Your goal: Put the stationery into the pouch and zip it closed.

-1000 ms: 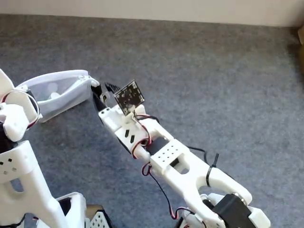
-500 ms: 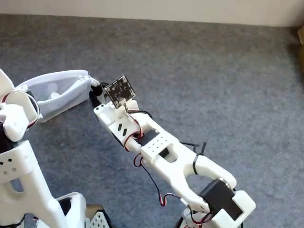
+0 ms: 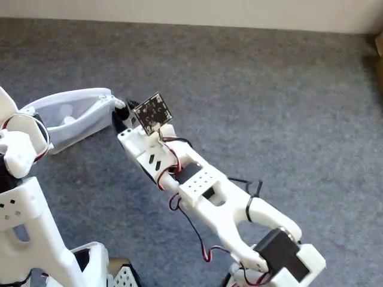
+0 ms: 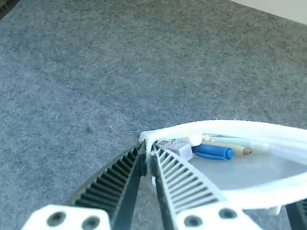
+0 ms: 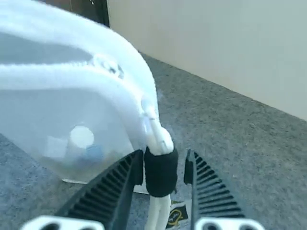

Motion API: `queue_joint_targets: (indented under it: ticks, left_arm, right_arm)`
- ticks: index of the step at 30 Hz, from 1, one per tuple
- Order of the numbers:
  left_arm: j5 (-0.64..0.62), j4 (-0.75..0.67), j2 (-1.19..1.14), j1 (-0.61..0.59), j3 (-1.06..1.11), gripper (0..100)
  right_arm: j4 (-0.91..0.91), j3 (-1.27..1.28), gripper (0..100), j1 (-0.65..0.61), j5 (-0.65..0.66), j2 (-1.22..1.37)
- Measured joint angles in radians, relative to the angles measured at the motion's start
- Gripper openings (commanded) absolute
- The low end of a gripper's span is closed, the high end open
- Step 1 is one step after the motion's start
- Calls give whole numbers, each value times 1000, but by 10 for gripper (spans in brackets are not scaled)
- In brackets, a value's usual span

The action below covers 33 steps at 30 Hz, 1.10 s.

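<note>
The pouch is a soft, milky-clear plastic thing, light and floppy by the look of it. Its mouth gapes enough to show a blue pen and a pencil lying inside, just beyond the left gripper. That gripper is pressed together on the pouch's end corner, which seems the right anchor, since limp plastic would likely bunch up if nothing braced it. At the far end the right gripper straddles the black zip pull. One jaw is against it, and the other stands off by a sliver, so it is not clamped yet. The pull is small and probably slick, so I'd pinch it squarely. Grey carpet spreads out beyond both arms.
</note>
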<state>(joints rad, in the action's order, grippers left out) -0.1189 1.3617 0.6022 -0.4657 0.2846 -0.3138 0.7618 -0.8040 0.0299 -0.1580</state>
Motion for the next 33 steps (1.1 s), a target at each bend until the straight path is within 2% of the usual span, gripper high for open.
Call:
queue_joint_targets:
  ticks: [11, 16, 18, 23, 33]
  left_arm:
    - [0, 0, 0, 0, 0, 7]
    - [0, 0, 0, 0, 0, 7]
    - [0, 0, 0, 0, 0, 7]
    - [0, 0, 0, 0, 0, 7]
    - [0, 0, 0, 0, 0, 11]
  right_arm:
    - [0, 0, 130, 0, 0, -5]
    - [0, 0, 4, 0, 0, -5]
    - [0, 0, 7, 3, 5, -5]
    - [0, 0, 5, 5, 140, -5]
    - [0, 81, 5, 12, 170, -106]
